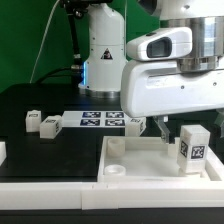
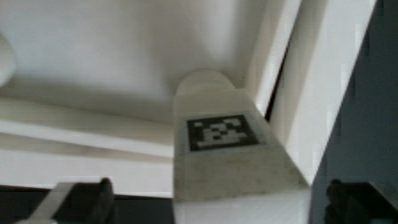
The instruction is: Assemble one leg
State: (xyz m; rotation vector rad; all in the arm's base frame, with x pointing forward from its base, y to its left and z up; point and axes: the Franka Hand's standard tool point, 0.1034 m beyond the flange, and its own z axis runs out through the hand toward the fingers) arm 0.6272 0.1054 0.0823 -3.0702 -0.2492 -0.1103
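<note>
The leg (image 2: 228, 150) lies straight between the jaws, its long axis running along them, and they stand apart, touching neither side.

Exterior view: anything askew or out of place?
Nothing damaged or spilled. One leg stands on the white panel, apart from the other legs lying loose on the black table; the open gripper is not holding it.

Black warning triangle, on white robot base (image 1: 103, 55). Black-and-white square fiducial tags, on the leg (image 1: 193, 148), small blocks (image 1: 50, 125) and the marker board (image 1: 100, 120). No legible words or numbers.
</note>
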